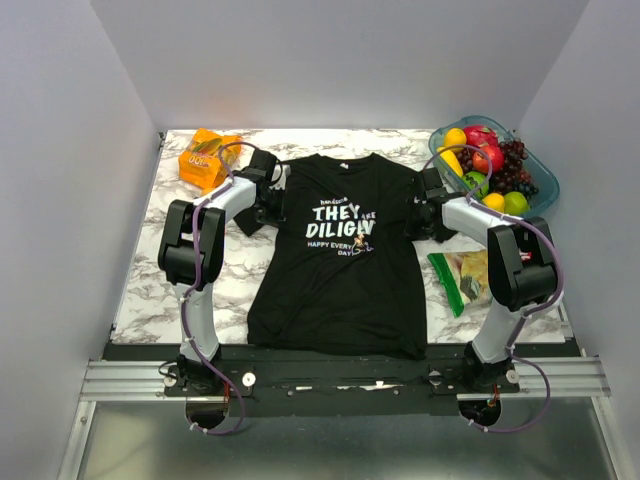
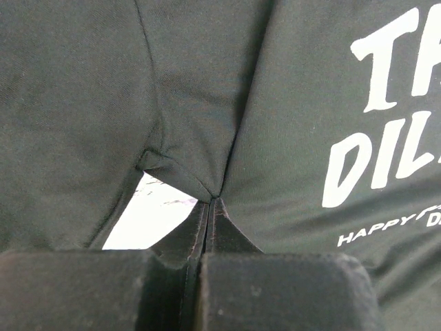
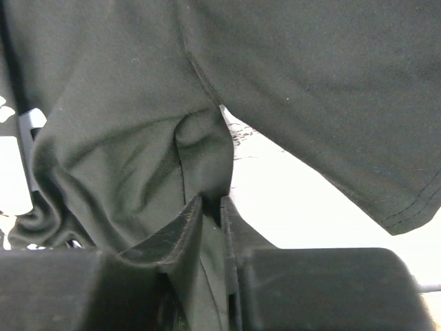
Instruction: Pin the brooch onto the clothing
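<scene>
Left jaws and right jaws each pinch the T-shirt (image 1: 340, 290).

The top view looks steeply down from above and behind the arm bases over the whole white marbled surface (image 1: 140, 290), while each wrist view peers along the left pincer (image 2: 209, 214) or right pincer (image 3: 212, 207), very close on opposite sleeve folds of the black short-sleeved T-shirt with white lettering (image 1: 335, 290), shared by all three.

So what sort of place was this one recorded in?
Probably a lab robot cell, not a home: plain walls box in a marble-print tabletop, an aluminium mounting rail runs along the near edge, and the black T-shirt and fruit tub look like staged props.
</scene>
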You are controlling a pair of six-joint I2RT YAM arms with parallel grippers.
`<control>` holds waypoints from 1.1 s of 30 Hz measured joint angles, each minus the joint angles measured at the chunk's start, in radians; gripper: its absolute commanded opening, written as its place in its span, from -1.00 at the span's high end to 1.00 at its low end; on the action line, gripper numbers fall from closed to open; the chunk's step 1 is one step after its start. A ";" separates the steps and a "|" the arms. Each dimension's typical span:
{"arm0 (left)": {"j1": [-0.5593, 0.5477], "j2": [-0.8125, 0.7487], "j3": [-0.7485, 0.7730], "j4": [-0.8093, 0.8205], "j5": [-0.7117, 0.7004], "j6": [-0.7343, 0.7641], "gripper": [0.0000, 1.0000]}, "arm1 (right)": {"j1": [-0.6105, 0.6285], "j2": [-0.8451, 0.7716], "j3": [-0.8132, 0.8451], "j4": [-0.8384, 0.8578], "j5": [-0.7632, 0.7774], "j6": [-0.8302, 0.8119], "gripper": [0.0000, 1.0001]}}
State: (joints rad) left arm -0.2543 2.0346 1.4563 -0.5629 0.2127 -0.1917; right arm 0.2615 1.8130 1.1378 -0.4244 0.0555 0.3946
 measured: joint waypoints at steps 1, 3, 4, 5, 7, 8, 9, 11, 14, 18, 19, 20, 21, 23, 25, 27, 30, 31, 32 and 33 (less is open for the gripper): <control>0.002 0.000 0.000 0.000 0.001 0.000 1.00 | 0.000 0.002 0.002 -0.004 0.000 0.000 0.70; 0.004 0.000 -0.001 0.001 0.002 0.000 1.00 | 0.000 0.003 0.002 -0.014 0.001 -0.001 0.89; 0.005 -0.001 -0.002 0.001 0.001 0.000 1.00 | 0.000 0.004 0.002 -0.020 0.002 0.000 0.96; 0.006 -0.002 -0.003 0.002 0.001 0.001 1.00 | 0.000 0.005 0.002 -0.024 0.003 -0.001 0.99; 0.008 -0.004 -0.006 0.005 -0.001 0.003 1.00 | 0.000 0.006 0.003 -0.031 0.008 -0.002 0.99; 0.008 -0.004 -0.007 0.006 -0.003 0.005 1.00 | 0.000 0.006 0.004 -0.035 0.011 -0.001 0.99; 0.010 -0.005 -0.008 0.006 -0.005 0.007 1.00 | 0.000 0.006 0.005 -0.038 0.015 -0.001 0.99; 0.014 -0.006 -0.008 0.005 -0.019 0.010 1.00 | -0.001 0.006 0.006 -0.043 0.025 -0.001 0.99; 0.023 -0.009 -0.010 0.005 -0.040 0.016 1.00 | -0.003 0.006 0.006 -0.050 0.038 -0.001 0.99; 0.035 -0.017 -0.017 0.004 -0.080 0.027 1.00 | -0.011 0.006 0.009 -0.063 0.053 0.000 0.99; 0.037 -0.018 -0.018 0.003 -0.088 0.029 1.00 | -0.014 0.006 0.010 -0.066 0.055 0.000 0.99; 0.039 -0.019 -0.019 0.002 -0.097 0.032 1.00 | -0.017 0.006 0.010 -0.068 0.058 0.000 0.99; 0.042 -0.019 -0.019 0.001 -0.105 0.034 1.00 | -0.020 0.006 0.010 -0.071 0.061 0.000 0.99; 0.047 -0.021 -0.020 0.000 -0.116 0.037 1.00 | -0.026 0.005 0.010 -0.074 0.066 0.001 0.99; 0.053 -0.024 -0.024 0.000 -0.122 0.039 1.00 | -0.034 0.005 0.010 -0.076 0.067 0.001 0.99; 0.059 -0.027 -0.027 -0.001 -0.127 0.041 1.00 | -0.043 0.004 0.010 -0.078 0.067 0.001 0.99; 0.066 -0.031 -0.032 -0.002 -0.132 0.044 1.00 | -0.050 0.003 0.010 -0.082 0.067 0.002 0.99; 0.068 -0.032 -0.033 -0.003 -0.132 0.045 1.00 | -0.053 0.002 0.010 -0.085 0.068 0.002 0.99; 0.069 -0.033 -0.034 -0.003 -0.133 0.046 1.00 | -0.054 0.001 0.010 -0.088 0.068 0.005 0.99; 0.070 -0.034 -0.035 -0.004 -0.134 0.046 1.00 | -0.056 0.001 0.010 -0.093 0.072 0.005 0.99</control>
State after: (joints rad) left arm -0.1841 2.0006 1.4212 -0.5667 0.0784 -0.1455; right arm 0.2054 1.8137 1.1473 -0.5171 0.1272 0.4000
